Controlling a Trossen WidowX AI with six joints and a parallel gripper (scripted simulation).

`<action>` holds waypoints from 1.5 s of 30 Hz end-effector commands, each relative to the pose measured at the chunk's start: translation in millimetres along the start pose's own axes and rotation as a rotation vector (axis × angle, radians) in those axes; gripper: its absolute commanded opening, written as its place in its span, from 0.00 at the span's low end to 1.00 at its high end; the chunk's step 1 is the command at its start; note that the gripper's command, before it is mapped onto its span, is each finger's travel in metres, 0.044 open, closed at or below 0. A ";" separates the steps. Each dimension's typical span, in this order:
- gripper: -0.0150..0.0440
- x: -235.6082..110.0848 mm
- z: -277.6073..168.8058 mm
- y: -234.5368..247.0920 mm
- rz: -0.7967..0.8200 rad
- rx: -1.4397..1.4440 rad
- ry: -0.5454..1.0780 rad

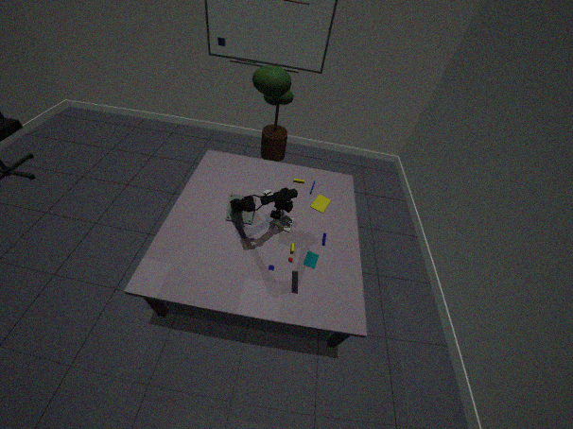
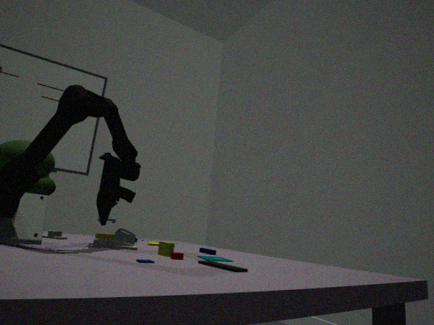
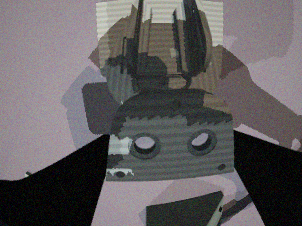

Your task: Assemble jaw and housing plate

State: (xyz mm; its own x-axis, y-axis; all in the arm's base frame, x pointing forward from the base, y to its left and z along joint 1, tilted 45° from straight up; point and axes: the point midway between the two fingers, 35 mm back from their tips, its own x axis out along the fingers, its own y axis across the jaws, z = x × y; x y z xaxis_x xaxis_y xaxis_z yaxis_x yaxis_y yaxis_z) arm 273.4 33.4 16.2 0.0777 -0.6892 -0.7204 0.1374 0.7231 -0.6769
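Observation:
My gripper [image 1: 276,216] [image 2: 103,223] [image 3: 169,138] is shut on the grey housing plate [image 3: 172,159] [image 2: 112,220], one finger at each side edge. The plate has two round holes and is held above the table, clear of the mechanism. Beyond it in the wrist view, two upright jaws [image 3: 139,29] [image 3: 196,31] stand side by side on a pale base [image 3: 215,19] [image 2: 130,248]. The jaws also show in the exterior view as a grey rounded shape [image 2: 124,236]. The plate hides their near ends, so pins, stubs and gear mesh cannot be made out. Shadows cover the base.
A yellow block [image 1: 292,248] [image 2: 165,248], a red block [image 1: 290,259] [image 2: 177,255], a small blue piece [image 1: 271,267] [image 2: 145,260], a teal pad [image 1: 311,259] [image 2: 215,258] and a dark bar [image 1: 294,282] [image 2: 223,265] lie on the table. A yellow pad [image 1: 321,203] lies farther back.

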 end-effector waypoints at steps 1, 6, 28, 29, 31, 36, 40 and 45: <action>0.85 7.5 -0.5 -1.0 -0.007 -0.004 0.000; 0.85 15.7 -0.5 -1.1 -0.007 -0.004 0.000; 0.85 42.3 -2.0 -2.9 -0.010 -0.004 0.000; 0.85 42.3 -2.0 -2.9 -0.010 -0.004 0.000; 0.85 42.3 -2.0 -2.9 -0.010 -0.004 0.000; 0.85 42.3 -2.0 -2.9 -0.010 -0.004 0.000; 0.85 43.5 -2.0 -2.9 -0.010 -0.003 0.000; 0.85 44.7 -2.0 -2.9 -0.010 -0.003 0.000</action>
State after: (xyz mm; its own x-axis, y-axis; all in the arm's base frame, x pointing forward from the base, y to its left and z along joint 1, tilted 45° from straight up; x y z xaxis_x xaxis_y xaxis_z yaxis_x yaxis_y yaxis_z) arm 274.2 1.6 -14.2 0.0744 -0.6931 -0.7170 0.1377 0.7192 -0.6810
